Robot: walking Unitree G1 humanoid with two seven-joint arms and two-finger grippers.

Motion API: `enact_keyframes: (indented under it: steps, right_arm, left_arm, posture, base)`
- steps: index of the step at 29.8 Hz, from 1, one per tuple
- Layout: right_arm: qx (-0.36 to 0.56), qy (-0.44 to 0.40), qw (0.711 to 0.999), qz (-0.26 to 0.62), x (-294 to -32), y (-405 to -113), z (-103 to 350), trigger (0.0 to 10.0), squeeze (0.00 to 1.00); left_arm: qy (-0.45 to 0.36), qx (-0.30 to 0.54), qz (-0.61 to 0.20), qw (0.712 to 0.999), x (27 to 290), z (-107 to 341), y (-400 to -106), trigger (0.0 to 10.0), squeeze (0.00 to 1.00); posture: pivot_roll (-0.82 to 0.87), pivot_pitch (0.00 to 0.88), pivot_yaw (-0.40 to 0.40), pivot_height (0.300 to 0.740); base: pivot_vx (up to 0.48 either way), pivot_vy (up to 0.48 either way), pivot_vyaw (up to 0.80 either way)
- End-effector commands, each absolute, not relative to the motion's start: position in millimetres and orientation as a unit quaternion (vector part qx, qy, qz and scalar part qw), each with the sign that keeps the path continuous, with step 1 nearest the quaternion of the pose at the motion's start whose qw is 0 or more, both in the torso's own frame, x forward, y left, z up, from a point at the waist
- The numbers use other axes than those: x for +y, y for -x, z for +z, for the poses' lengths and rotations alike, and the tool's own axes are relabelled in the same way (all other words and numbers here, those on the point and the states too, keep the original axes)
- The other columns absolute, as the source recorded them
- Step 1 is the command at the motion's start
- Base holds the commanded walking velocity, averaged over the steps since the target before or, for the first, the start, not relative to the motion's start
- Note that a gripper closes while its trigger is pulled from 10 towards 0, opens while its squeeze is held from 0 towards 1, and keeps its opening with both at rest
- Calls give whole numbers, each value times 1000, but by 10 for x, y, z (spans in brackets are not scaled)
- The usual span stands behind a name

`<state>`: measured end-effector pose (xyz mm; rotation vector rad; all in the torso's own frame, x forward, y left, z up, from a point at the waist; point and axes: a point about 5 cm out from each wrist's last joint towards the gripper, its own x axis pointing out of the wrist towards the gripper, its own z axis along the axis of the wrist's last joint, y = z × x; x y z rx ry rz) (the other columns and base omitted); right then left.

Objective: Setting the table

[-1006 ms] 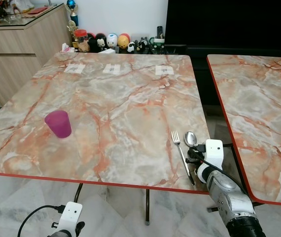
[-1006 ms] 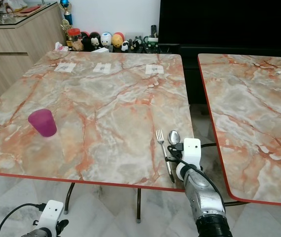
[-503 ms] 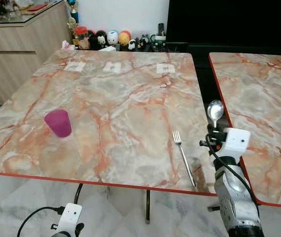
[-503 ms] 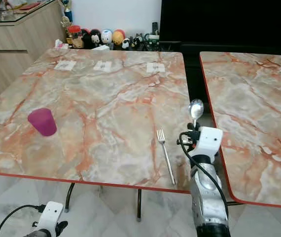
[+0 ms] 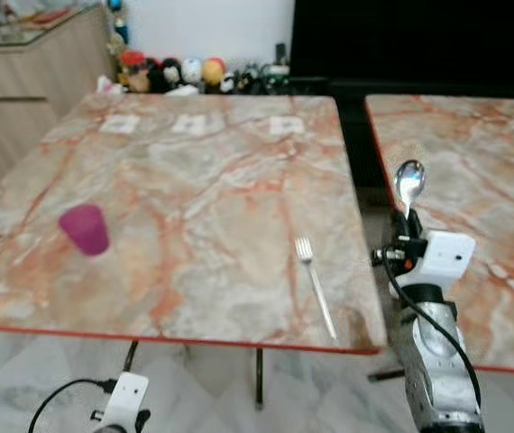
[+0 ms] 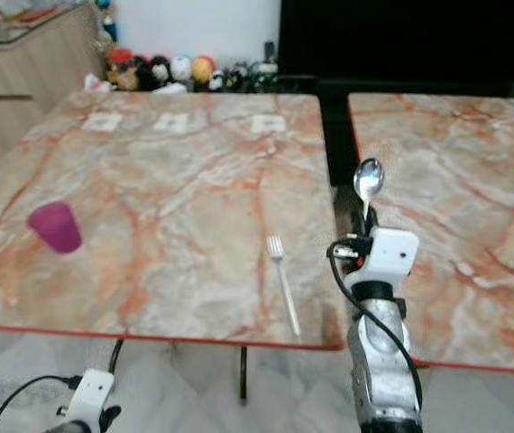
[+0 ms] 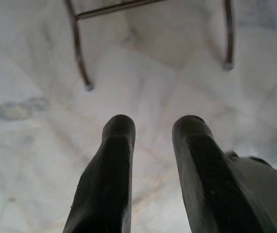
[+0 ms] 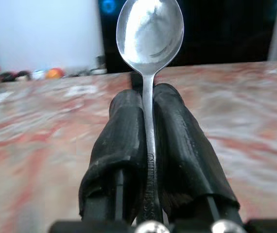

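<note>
The two black fingers of the right gripper are pressed together on the thin handle of the spoon, which stands nearly upright with its bowl above the fingertips, lifted over the gap between the two marble tables. That grip is what worries me: the handle is a narrow, smooth strip of metal pinched along a short stretch only, so I'd guess it could pivot or slide in the pads if the arm swings or sets it down at an angle, and a drop here would send it to the floor between the tables rather than onto a tabletop. The spoon itself looks like plain polished steel, its bowl bright and mirror-like, with lettering stamped low on the handle that I can't read. Just left of the arm, the fork lies on the near table close to its front right corner, tines pointing away. A purple cup stands well apart on the table's left side. The left gripper hangs low over the floor, idle, fingers apart and empty.
</note>
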<state>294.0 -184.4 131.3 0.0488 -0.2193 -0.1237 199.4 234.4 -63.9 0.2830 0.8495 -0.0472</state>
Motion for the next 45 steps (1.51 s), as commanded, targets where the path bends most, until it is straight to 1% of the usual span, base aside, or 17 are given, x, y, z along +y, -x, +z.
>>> enact_keyframes:
  steps: [1,10,24,35,41,45]
  right_arm:
    - [-120,-25,991,-60,-1813,-2953,1350,10000,0]
    - [-124,-24,990,-64,-1812,-2959,1363,10000,0]
    - [-130,-20,989,-72,-1848,-2979,1377,10000,0]
    - [-121,-21,988,-97,-1933,-2978,1351,10000,0]
    - [-125,-22,987,-99,-1947,-2985,1364,10000,0]
    - [-119,-9,988,-98,-1943,-2999,1358,10000,0]
  left_arm:
    - [-144,427,-23,892,2381,-678,-1912,10000,0]
    - [-147,431,-23,890,2409,-680,-1895,10000,0]
    - [-148,431,-27,890,2376,-675,-1926,10000,0]
    - [-145,426,-27,893,2366,-663,-1952,10000,0]
    - [-143,426,-24,893,2375,-660,-1953,10000,0]
    - [-143,426,-23,893,2389,-656,-1953,10000,0]
  posture:
    - [30,0,11,740]
    - [27,0,16,740]
    - [23,0,21,740]
    - [21,0,19,740]
    - [21,0,18,740]
    - [21,0,18,740]
  base:
    - [0,-435,0]
    - [0,-435,0]
    - [0,-436,0]
    - [0,-436,0]
    - [0,-437,-770]
    - [0,-437,0]
